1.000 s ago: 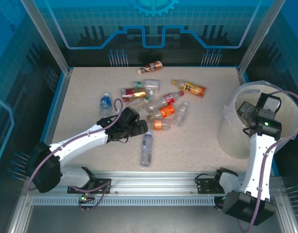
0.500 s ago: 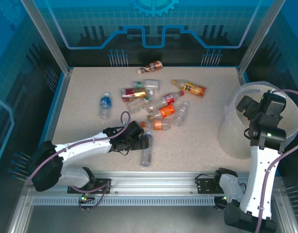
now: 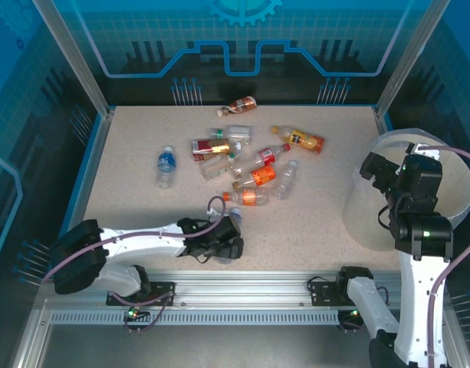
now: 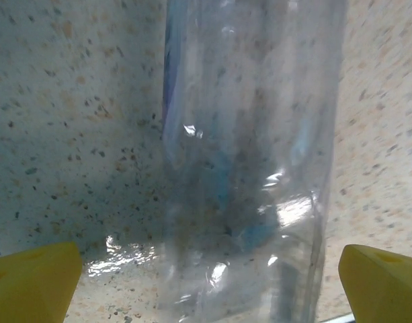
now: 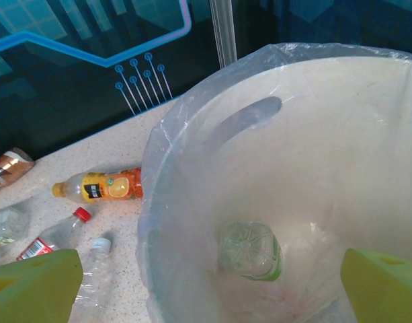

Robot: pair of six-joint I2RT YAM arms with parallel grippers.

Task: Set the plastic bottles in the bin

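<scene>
Nearest, just inside the front edge of the worktop [image 3: 135, 207], the left fingers [image 4: 32, 281] stand spread wide with nothing gripped. There is 1 yellow pad on each side of a clear water bottle [image 4: 249, 161], which lies flat on the speckled surface with a blue tinge showing through its wall. The step in hand looks like the pick of this bottle. To do it well, I would keep the body centred between the pads, come down until they flank its widest part rather than its top curve, and close softly, since thin plastic is likely to buckle or squirt out sideways. A straight lift before any swing should stop it dragging. To the right and a little farther off, the right fingers [image 5: 32, 282] are likewise parted and empty above the bin [image 5: 340, 128], where 1 clear bottle with a green band [image 5: 249, 252] lies on the bottom; that arm may crowd the drop. Beyond, near mid-worktop, lies a loose cluster of bottles [image 3: 254, 180], with a blue-labelled bottle [image 3: 165, 165] to its left, an orange juice bottle [image 3: 300, 139] behind, and a brown bottle [image 3: 238, 105] by the far edge.
</scene>
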